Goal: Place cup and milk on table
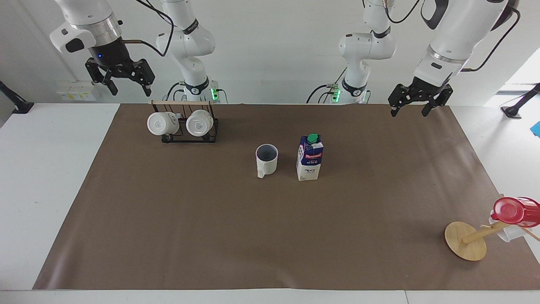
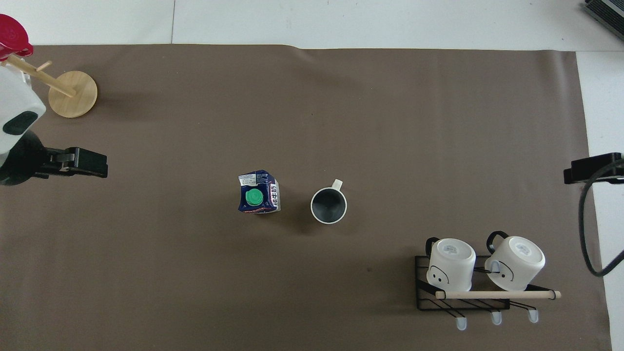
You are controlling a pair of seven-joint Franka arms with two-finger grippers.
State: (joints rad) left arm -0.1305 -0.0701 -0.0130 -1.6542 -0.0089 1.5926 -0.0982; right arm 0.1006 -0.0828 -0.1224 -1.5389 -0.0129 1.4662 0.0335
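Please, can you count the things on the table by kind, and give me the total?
Mugs: 4, the cup standing on the brown paper, two white mugs on the black rack, a white mug on the wooden stand
Milk cartons: 1
Red plastic cups: 1
Racks and stands: 2, the black rack, the wooden stand
Total: 8

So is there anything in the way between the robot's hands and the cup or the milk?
Nothing visible. The cup and milk stand side by side on the brown paper mid-table. The left tool and right tool hang open, up in the air over the table's two ends. The mug rack sits off to the side, nearer the robots.
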